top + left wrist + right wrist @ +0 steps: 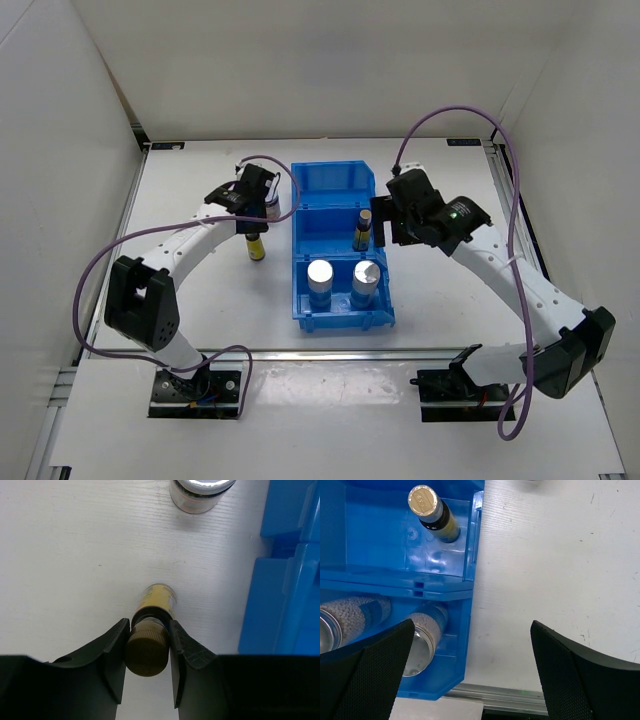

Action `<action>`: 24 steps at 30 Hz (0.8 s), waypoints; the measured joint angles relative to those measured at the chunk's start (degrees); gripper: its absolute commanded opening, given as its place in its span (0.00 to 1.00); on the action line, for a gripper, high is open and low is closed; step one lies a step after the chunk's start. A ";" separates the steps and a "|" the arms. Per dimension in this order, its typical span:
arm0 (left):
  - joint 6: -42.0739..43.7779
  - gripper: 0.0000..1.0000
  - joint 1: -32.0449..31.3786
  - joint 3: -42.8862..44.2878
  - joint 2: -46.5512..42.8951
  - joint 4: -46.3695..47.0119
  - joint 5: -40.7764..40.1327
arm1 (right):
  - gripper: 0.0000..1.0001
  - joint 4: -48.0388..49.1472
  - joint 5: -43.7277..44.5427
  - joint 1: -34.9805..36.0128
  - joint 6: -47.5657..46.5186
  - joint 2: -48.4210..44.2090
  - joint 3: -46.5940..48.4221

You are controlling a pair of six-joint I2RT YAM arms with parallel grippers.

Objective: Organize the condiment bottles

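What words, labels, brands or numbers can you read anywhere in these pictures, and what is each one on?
Nothing can be read.
Slim dark bottle in the blue bin: an embossed mark on its gold cap, too blurred to read.
Yellow-labelled bottle held by the left fingers: no legible print on the label.
White-blue cylinders: pattern only, no legible print.
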 measured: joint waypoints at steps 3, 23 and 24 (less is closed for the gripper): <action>0.20 0.11 0.00 0.07 -0.28 -0.50 0.09 | 1.00 -0.35 0.00 0.00 0.11 -0.04 -0.02; 0.68 0.11 -12.59 31.67 0.28 -8.57 -1.16 | 1.00 -0.70 -1.11 0.00 4.17 -3.63 -7.13; 0.52 0.11 -13.73 32.04 2.19 -8.59 -1.18 | 1.00 -0.72 -1.29 0.00 4.35 -3.91 -7.45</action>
